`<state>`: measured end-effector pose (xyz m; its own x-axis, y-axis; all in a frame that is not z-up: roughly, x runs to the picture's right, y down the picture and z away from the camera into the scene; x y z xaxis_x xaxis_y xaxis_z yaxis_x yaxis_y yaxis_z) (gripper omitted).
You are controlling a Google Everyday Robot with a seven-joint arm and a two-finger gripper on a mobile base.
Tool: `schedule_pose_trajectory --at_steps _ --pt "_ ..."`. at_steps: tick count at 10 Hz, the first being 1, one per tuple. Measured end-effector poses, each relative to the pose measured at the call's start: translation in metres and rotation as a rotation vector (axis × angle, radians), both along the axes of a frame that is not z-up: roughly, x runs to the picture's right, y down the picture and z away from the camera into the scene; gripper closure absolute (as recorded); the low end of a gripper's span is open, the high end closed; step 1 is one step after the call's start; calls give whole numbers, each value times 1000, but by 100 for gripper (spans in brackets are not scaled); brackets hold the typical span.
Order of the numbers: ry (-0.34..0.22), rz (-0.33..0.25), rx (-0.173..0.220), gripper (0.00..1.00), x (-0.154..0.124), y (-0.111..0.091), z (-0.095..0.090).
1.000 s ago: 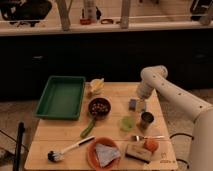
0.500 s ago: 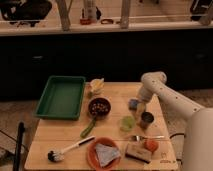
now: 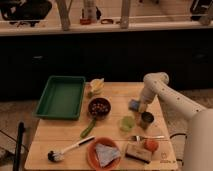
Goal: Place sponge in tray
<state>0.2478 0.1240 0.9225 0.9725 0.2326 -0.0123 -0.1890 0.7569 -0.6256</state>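
A small blue sponge (image 3: 134,105) lies on the wooden table (image 3: 65,137), right of the middle. The green tray (image 3: 61,96) sits empty at the table's back left, far from the sponge. My gripper (image 3: 142,106) hangs down from the white arm (image 3: 165,92) and sits right at the sponge's right side, touching or nearly touching it. The gripper's tip is partly hidden by the metal cup.
Near the sponge stand a metal cup (image 3: 146,120), a green cup (image 3: 127,123) and a dark bowl of food (image 3: 99,107). A fork (image 3: 147,137), an orange (image 3: 151,145), a tan block (image 3: 138,152), an orange plate with cloth (image 3: 104,153) and a dish brush (image 3: 70,150) lie in front.
The arm has sunk slightly, bringing the gripper lower at the blue sponge. The sponge and the other objects have not moved.
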Motion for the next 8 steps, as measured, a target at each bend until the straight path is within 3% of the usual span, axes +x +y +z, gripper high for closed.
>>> schedule_pose_trajectory --at_steps 2,3,8 --pt "-17 -4 16 92 -3 -11 -8" --pt "-30 -9 23 98 -5 -17 -13" --pt "-171 -67 54 100 -24 -55 -35"
